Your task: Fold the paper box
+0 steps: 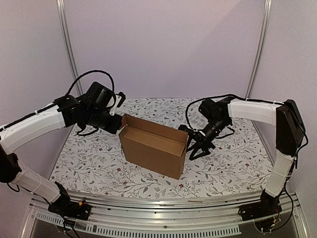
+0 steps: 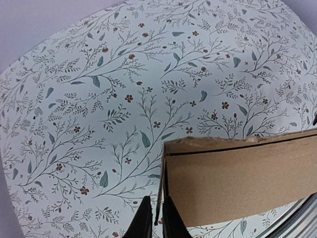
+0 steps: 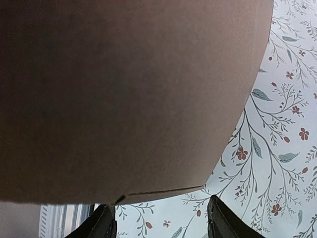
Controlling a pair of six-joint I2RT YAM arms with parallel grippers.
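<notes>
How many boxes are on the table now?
1. The box stands in the middle, top open, between the grippers. The left gripper pinches its left end wall, and the right gripper is open at its right end. None elsewhere, though just behind it is hidden.

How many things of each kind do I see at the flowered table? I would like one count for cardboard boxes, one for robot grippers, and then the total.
paper box: 1
grippers: 2, the left gripper and the right gripper
Total: 3
</notes>
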